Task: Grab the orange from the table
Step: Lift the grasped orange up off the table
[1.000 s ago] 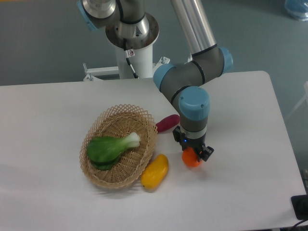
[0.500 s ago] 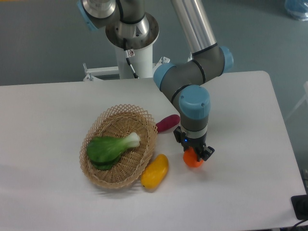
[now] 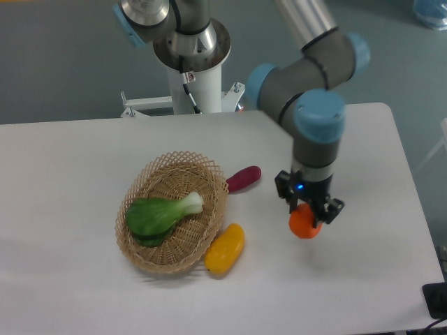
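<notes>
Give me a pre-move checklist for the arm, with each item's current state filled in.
1. Gripper shut on the orange: ok, fingers flank the fruit.
2. Orange clear of the table: ok, it is raised well above the surface.
3. Grip centred on the orange: cannot tell, the fingers hide its upper part.
4. Yellow fruit apart from the gripper: ok.
5. Purple vegetable apart from the gripper: ok.
6. Basket holding the leafy green, apart from the arm: ok.
</notes>
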Controlling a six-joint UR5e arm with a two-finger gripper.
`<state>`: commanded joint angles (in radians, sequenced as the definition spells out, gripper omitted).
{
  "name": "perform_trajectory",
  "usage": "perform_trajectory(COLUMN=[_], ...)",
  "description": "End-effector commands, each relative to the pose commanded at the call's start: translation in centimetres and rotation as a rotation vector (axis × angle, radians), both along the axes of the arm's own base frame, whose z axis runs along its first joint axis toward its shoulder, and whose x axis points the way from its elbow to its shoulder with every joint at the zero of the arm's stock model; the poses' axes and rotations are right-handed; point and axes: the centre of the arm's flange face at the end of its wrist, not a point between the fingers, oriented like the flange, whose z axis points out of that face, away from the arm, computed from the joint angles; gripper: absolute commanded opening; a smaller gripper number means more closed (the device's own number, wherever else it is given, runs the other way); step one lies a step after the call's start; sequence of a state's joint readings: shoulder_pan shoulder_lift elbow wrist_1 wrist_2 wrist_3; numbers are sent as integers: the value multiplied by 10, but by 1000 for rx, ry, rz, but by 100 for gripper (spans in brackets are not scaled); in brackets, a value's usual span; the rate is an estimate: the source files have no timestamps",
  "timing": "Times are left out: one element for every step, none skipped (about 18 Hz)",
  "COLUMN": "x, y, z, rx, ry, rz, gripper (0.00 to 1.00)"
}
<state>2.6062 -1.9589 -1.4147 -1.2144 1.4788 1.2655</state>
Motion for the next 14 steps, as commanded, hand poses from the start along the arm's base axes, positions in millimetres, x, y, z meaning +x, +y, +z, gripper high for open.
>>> perform_trajectory(x=[-3,-7,-9,-9,-13,-16,-18,-23,-29,-32,-33,-31,-30,-31], y=[-1,-6,-9,-14,-24,-33,-40,-47,-57,-65,-74,-83,-89,-95], z=[6,15,22,32,46,58,63,63,62,61,66,77,78,76], rx=[2,5,11,25,48,69,73,70,63,55,51,52,41,30], ry=[-15,-15,-24,-30,-24,-21,-23,-25,-33,-45,-49,-40,-45,-58], rz=[4,12,17,11,10,12,19,24,13,2,-10,-25,-42,-48], gripper=[52,51,51,49,49,49,49,49,49,49,49,49,49,49])
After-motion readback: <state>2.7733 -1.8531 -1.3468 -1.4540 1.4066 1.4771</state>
